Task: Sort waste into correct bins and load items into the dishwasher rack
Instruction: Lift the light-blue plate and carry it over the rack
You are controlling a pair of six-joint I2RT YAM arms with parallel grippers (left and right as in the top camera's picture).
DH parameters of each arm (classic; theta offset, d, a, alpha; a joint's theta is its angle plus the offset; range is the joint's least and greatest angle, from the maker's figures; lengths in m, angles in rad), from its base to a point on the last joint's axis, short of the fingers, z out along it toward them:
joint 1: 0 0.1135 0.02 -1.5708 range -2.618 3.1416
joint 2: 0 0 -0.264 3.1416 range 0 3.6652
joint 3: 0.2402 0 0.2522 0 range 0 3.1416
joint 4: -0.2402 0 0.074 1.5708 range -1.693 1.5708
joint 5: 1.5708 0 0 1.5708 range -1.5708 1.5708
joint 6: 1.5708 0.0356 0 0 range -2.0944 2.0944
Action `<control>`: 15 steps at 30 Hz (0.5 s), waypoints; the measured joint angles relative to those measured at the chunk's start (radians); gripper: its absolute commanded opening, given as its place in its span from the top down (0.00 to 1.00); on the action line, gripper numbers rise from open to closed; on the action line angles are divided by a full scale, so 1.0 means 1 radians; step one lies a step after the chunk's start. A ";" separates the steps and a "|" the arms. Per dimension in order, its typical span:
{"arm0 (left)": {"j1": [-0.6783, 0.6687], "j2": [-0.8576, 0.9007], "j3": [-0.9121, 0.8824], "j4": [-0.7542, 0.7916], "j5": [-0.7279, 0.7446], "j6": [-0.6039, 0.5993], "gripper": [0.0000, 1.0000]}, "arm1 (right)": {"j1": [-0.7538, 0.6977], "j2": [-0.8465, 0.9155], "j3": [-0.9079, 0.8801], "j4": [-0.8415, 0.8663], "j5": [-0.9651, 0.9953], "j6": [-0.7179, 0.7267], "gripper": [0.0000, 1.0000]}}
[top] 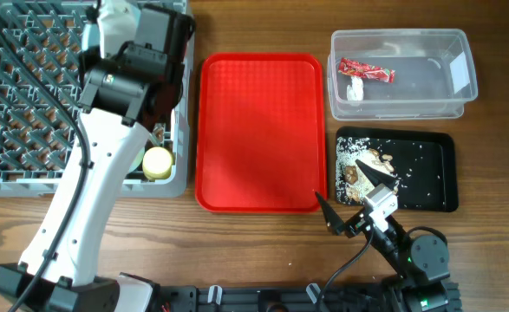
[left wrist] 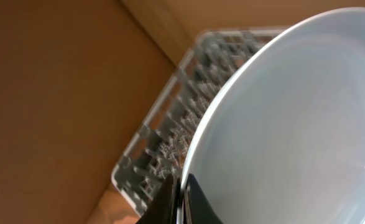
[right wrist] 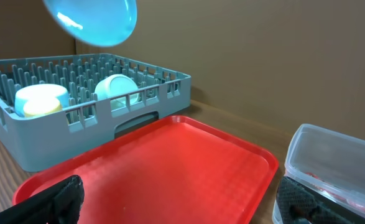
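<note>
wooden table [top: 263, 251], plain brown wall behind. at ten o'clock sits the grey rack [top: 11, 95] — high above its pegs the left gripper [left wrist: 181, 199] is clamped on the rim of a pale-blue dish [left wrist: 294, 124]. best lowered edge-on between peg rows, away from the yellow cup [top: 157, 162]. at five o'clock the right gripper [top: 351, 195] rests wide open — empty.

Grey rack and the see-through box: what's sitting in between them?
The red tray lies flat on the table between the grey rack and the clear tub, with nothing on it. The overhead view shows this best.
</note>
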 measured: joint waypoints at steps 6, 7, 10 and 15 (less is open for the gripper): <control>0.134 0.050 0.000 0.109 -0.061 0.040 0.96 | 0.000 0.000 0.000 0.000 0.000 0.000 0.00; 0.166 0.061 -0.001 0.109 -0.058 0.044 0.96 | 0.000 0.000 0.000 0.000 0.000 0.000 0.00; 0.234 0.083 -0.013 0.126 -0.051 0.053 0.96 | 0.000 0.000 0.000 0.000 0.000 0.000 0.00; 0.303 0.093 -0.020 0.236 -0.012 0.153 0.96 | 0.000 0.000 0.000 0.000 0.000 0.000 0.00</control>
